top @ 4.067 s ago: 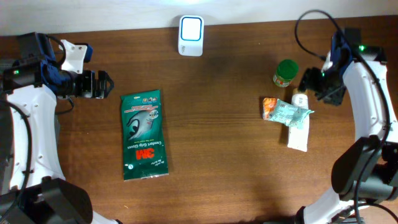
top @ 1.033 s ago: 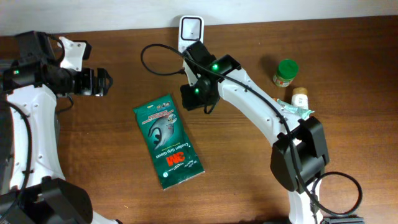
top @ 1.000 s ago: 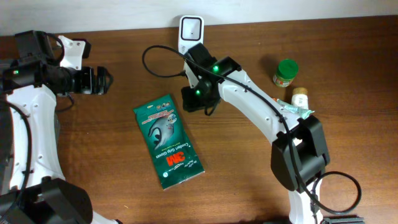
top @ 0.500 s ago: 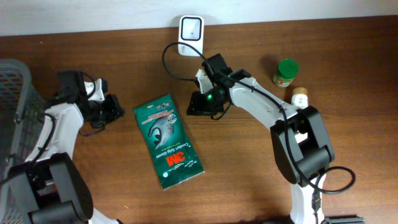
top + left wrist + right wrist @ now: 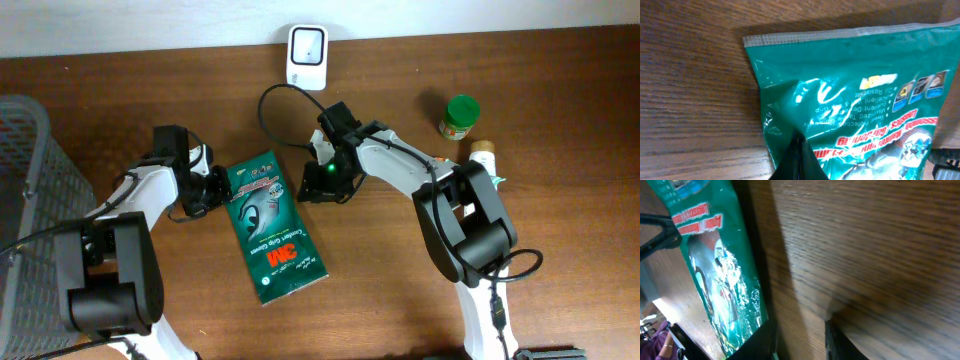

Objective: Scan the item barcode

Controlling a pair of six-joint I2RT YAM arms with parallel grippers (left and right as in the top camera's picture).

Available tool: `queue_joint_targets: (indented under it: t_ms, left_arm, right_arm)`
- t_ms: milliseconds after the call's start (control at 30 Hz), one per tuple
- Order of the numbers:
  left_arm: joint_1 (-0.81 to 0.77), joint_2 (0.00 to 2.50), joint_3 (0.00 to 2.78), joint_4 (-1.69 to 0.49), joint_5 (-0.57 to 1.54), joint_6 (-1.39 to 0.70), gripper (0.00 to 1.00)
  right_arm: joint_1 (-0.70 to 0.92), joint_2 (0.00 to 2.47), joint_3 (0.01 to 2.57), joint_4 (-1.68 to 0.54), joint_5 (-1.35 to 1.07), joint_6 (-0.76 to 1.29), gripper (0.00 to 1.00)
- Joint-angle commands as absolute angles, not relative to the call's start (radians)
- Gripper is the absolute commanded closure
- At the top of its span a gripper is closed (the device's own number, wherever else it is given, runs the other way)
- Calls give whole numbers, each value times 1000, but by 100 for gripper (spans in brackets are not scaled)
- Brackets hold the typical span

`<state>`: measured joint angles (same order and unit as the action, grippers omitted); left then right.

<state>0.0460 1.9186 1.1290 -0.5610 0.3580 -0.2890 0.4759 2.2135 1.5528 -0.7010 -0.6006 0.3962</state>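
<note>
Jaws at both upper edges of 3M gloves packet (image 5: 270,225)

Left gripper (image 5: 797,150) has its jaws closed to a point, tips on crinkled film at the packet's 10 o'clock edge; whether film is pinched is unclear. Right gripper (image 5: 800,337) stands narrowly parted with nothing between, just beside the 2 o'clock edge. The packet lies flat on the wooden table (image 5: 400,280), with the white scanner (image 5: 306,45) at its 12 o'clock, well apart.

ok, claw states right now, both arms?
Left claw: closed, pinching the edge of the green glove packet.
Right claw: open, empty, beside the packet.
</note>
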Motion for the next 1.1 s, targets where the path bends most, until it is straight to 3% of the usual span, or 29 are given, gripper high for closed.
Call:
queue_joint_targets:
  t_ms: [0, 133, 233, 300, 367, 500, 533, 567, 700, 867, 1067]
  left_arm:
    - [36, 1981, 1113, -566, 343, -307, 100]
    - [35, 1999, 1113, -563, 343, -325, 100]
    - [35, 1999, 1113, -561, 343, -325, 100]
    - [35, 1999, 1113, -561, 344, -325, 100]
    - [35, 1999, 1113, -561, 344, -325, 100]
    - [39, 1977, 1164, -596, 343, -290, 100]
    - [43, 1956, 1200, -629, 343, -254, 95]
    - [52, 1937, 1234, -655, 341, -229, 81]
    - [83, 1868, 1299, -686, 286, -181, 56]
    - [96, 1839, 1307, -665, 200, -181, 50]
    - [96, 1839, 1307, -657, 200, -181, 47]
  right_arm:
    - [510, 2232, 1547, -702, -617, 398, 59]
    - [569, 2235, 1547, -685, -624, 399, 49]
    - [596, 2267, 1547, -640, -691, 411, 49]
    - [597, 2284, 1547, -626, -695, 428, 65]
    - [582, 2284, 1551, -612, -692, 427, 93]
    - [513, 2201, 1556, -670, -653, 373, 96]
    - [496, 2130, 1556, -691, -606, 371, 96]
    - [488, 2062, 1556, -713, -556, 371, 96]
    - [493, 1839, 1556, -876, -213, 371, 96]
    - [565, 1839, 1556, -1090, 262, 371, 96]
    - [724, 1910, 1556, -1041, 369, 408, 96]
